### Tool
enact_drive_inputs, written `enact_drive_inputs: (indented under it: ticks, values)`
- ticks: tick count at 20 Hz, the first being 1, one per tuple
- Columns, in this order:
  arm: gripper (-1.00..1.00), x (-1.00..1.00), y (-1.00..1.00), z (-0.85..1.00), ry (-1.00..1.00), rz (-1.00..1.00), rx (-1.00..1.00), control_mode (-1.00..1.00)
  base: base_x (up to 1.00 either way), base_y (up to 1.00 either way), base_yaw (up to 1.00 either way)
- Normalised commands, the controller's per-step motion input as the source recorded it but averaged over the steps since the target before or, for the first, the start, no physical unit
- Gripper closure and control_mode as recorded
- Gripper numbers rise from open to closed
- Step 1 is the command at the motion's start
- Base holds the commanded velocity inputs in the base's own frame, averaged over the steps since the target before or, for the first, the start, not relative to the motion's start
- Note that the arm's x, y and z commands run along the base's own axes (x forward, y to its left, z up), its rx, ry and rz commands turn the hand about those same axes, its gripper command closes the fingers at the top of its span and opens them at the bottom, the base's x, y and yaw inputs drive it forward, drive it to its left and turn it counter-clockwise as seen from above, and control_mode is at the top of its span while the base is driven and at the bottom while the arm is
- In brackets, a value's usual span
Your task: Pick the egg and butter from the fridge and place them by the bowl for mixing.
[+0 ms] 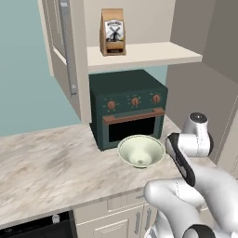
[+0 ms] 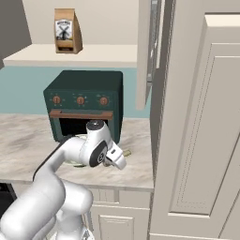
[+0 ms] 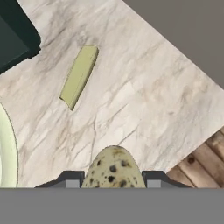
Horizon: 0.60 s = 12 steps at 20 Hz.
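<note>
In the left base view, the bowl sits on the counter just in front of the toaster oven, which makes it the landmark for everything else. The arm bends over the counter edge to the right of the bowl, most likely so the hand ends up beside the bowl, where the task wants things set.

In the right base view, the gripper points down and outward over the counter, right of the bowl, whose rim is mostly hidden behind the arm.

In the hand view, the gripper pinches a speckled egg between its two tips, holding it above bare counter. The stick of butter lies flat on the counter near the bowl's rim, apparently already delivered. The egg is carried over the open patch beside the butter, probably so both finish close to the bowl.
</note>
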Motion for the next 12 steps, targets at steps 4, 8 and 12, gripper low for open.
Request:
enact_drive_inputs:
  ticks: [4,8,12]
  values:
    - [1.00,0.52,-0.03,-0.25,0.02,0.00,0.04,-1.00,0.00,0.00,0.00]
    - [1.00,0.41,-0.06,-0.23,0.10,0.00,0.05,-1.00,0.00,0.00,0.00]
    - [1.00,0.30,-0.03,-0.24,0.13,0.00,0.02,-1.00,0.00,0.00,0.00]
